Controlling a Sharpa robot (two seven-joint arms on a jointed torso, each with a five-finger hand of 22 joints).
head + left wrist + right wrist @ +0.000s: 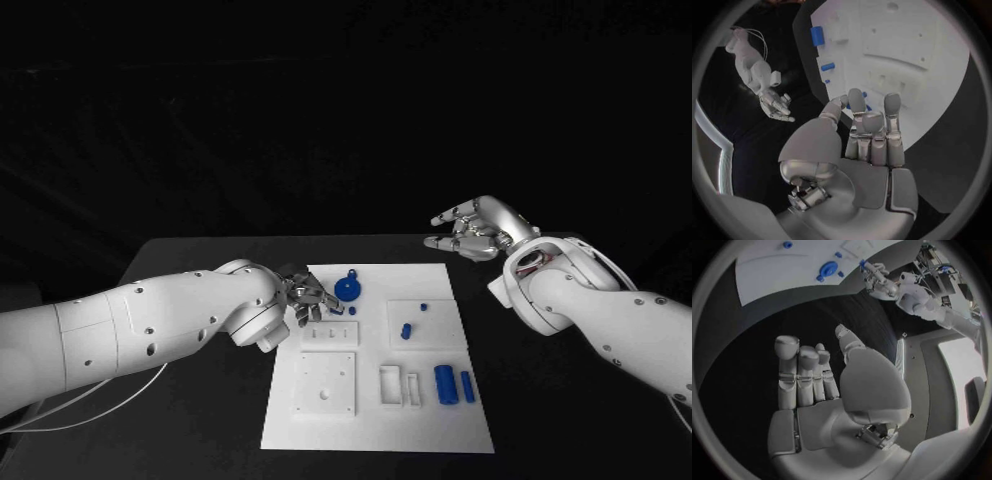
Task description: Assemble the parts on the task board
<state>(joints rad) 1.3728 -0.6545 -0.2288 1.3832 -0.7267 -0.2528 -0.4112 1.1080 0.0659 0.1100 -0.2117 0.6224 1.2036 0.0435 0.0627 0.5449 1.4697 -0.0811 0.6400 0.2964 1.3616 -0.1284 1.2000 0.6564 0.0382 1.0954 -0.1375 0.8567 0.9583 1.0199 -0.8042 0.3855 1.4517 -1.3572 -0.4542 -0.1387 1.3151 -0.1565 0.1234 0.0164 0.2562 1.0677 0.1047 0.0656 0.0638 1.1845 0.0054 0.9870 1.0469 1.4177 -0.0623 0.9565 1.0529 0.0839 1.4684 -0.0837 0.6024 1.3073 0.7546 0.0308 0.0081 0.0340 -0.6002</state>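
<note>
White task board (325, 415) lying flat mid-counter, small blue parts (447, 384) dotted across its recesses, my left hand (302, 296) over its near-left edge, fingers closed, holding a small blue part, my right hand (476, 228) raised beyond the far-right corner, fingers apart, empty

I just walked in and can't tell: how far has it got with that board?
Early, apparently. Blue parts lie loose on the task board. The left hand hovers beside a round blue part, holding a small blue part. The right hand waits off the board, empty. Whether anything is fitted, I can't tell.
</note>
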